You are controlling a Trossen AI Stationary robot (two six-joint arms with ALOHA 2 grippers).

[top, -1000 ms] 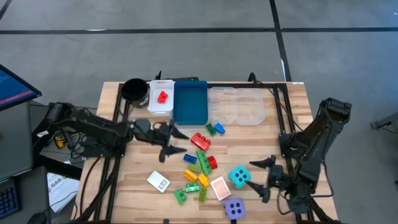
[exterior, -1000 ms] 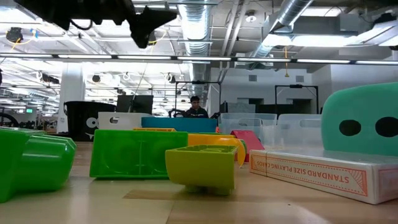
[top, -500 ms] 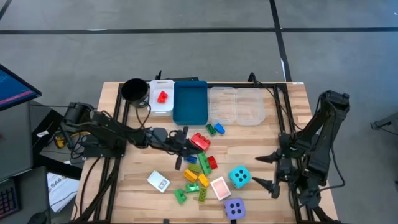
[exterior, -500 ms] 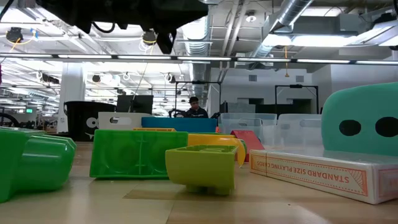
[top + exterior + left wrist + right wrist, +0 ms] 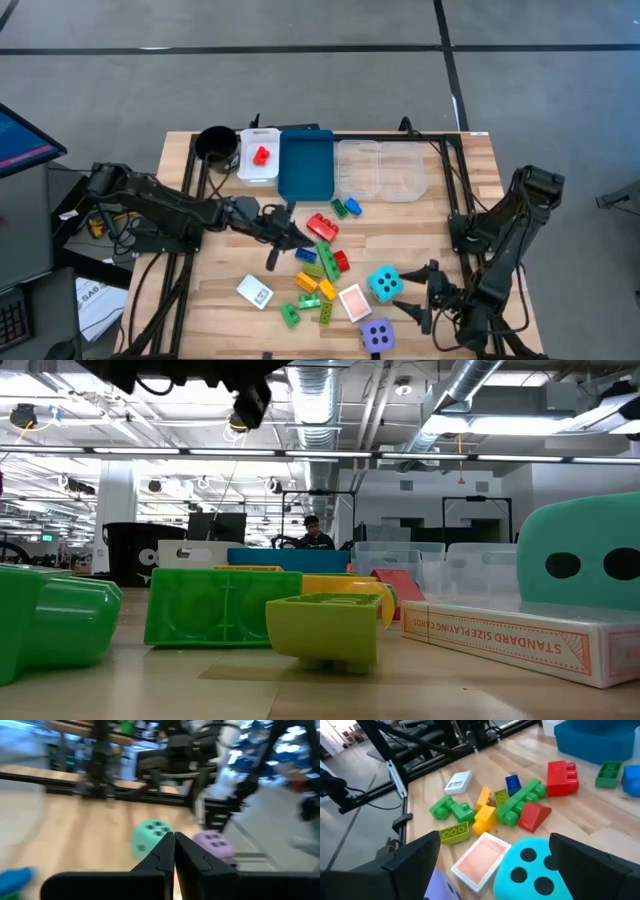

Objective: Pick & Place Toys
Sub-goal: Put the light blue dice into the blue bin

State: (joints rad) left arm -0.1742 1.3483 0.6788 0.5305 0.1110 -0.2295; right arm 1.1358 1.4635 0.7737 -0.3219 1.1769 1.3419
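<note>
While both arms reach over the table (image 5: 200, 290), the landmark for every place below is the blue tray (image 5: 306, 165) at the far edge.

Left gripper (image 5: 283, 243): just on the near side of the blue tray, at the left fringe of the brick pile; its two fingers (image 5: 165, 855) are pressed together with nothing between them.

Right gripper (image 5: 418, 290): well to the near right of the blue tray; fingers (image 5: 412, 857) spread wide, the cyan die (image 5: 384, 284) just beyond their tips and not clamped.

Red brick (image 5: 321, 226): just in front of the blue tray, close to the left gripper's tip.

Brick pile (image 5: 318, 270): green, yellow, blue and orange bricks in a loose strip running from the blue tray toward the near edge.

Purple die (image 5: 377, 335): at the near edge, beyond the cyan die as seen from the blue tray.

Pink card (image 5: 354, 302): between the brick pile and the cyan die.

White card (image 5: 255, 292): to the near left of the blue tray, apart from the pile.

White tray (image 5: 258, 167): touching the blue tray's left side, with a small red brick (image 5: 261, 155) inside.

Clear trays (image 5: 381, 170): just to the right of the blue tray.

Black cup (image 5: 215, 146): left of the white tray.
</note>
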